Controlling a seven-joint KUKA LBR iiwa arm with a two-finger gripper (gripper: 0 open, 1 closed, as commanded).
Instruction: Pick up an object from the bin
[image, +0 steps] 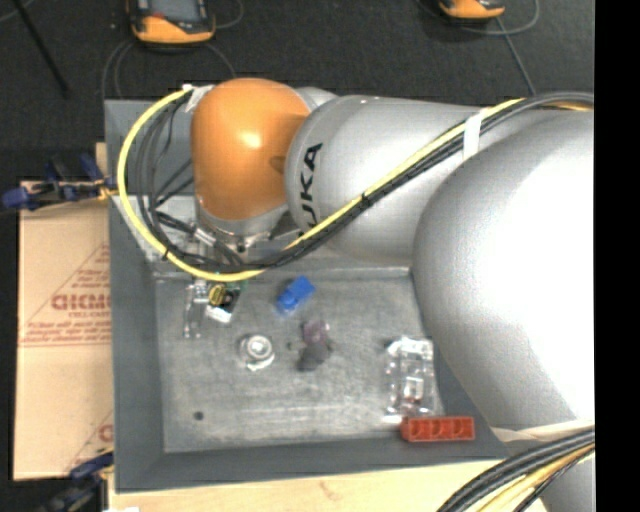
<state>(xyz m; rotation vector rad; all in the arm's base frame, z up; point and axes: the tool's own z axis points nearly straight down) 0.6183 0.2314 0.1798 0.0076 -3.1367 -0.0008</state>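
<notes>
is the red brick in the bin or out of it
In the bin: the red brick lies flat on the floor at the foot of the near wall, next to the clear plastic piece.

Hidden and unclear, bin seen from above.

We note the arm (480, 200) running off the right and lower edges of the frame, its bulk covering the upper part and right wall of the bin (135, 380). The orange cover (245, 145) sits over the gripper (208, 302), barely made out at centre left. A green-and-yellow bit (222, 300) beside it is too small to name. The dark purplish lump (314, 345) at centre is blurred, kind unclear. Two orange objects (172, 22) are cut by the top edge.
</notes>
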